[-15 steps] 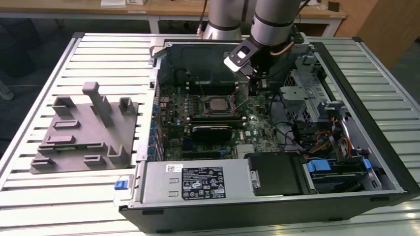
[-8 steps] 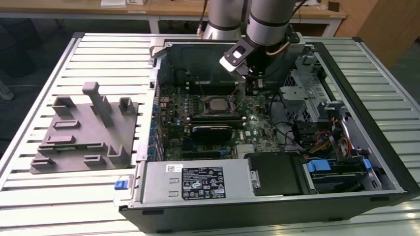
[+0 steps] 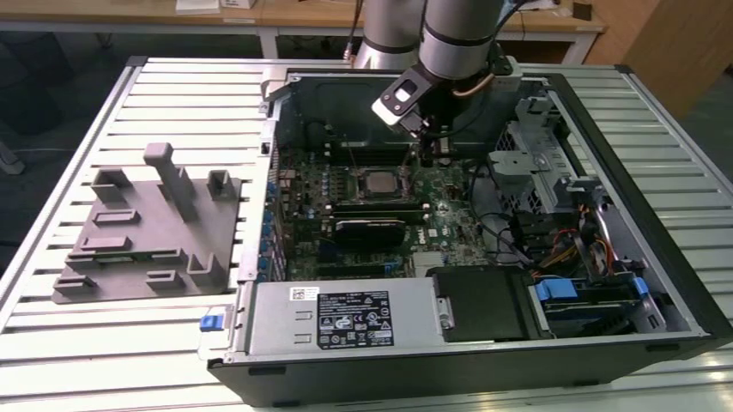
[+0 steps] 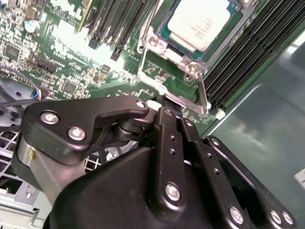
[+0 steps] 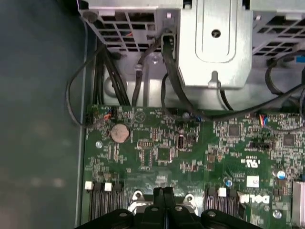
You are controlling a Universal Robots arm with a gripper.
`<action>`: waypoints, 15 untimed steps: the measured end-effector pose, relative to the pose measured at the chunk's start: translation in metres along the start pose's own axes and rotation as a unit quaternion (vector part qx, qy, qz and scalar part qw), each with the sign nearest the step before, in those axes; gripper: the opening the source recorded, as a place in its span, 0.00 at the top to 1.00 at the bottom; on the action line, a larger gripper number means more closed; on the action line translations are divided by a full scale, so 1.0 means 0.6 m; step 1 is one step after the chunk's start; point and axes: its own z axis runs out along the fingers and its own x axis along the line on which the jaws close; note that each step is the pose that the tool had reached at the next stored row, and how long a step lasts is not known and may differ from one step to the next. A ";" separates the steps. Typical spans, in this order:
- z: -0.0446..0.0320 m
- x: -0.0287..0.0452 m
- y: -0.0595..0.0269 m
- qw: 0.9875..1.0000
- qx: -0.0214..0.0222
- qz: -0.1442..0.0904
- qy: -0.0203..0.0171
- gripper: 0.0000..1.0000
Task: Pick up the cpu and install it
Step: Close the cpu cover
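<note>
The cpu (image 3: 378,182) lies flat in its socket (image 4: 152,47) on the board (image 5: 190,152), inside the open case (image 3: 458,369). Its pale silver top faces up. The arm reaches down from the far side. The gripper (image 3: 427,157) hangs low over the board, just to the exterior view's right of the socket. In both wrist views its fingers are pressed together with nothing between them, the tips close by the socket's wire lever (image 4: 202,93). A grey tray (image 3: 126,257) stands on the slatted table (image 3: 172,103), to the exterior view's left of the case.
</note>
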 end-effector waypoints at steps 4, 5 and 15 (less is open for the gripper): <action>0.000 0.000 -0.013 1.000 0.000 0.000 0.000 0.89; 0.000 0.000 -0.016 1.000 0.000 0.000 0.000 0.89; 0.001 0.001 -0.049 1.000 0.000 0.000 0.000 0.89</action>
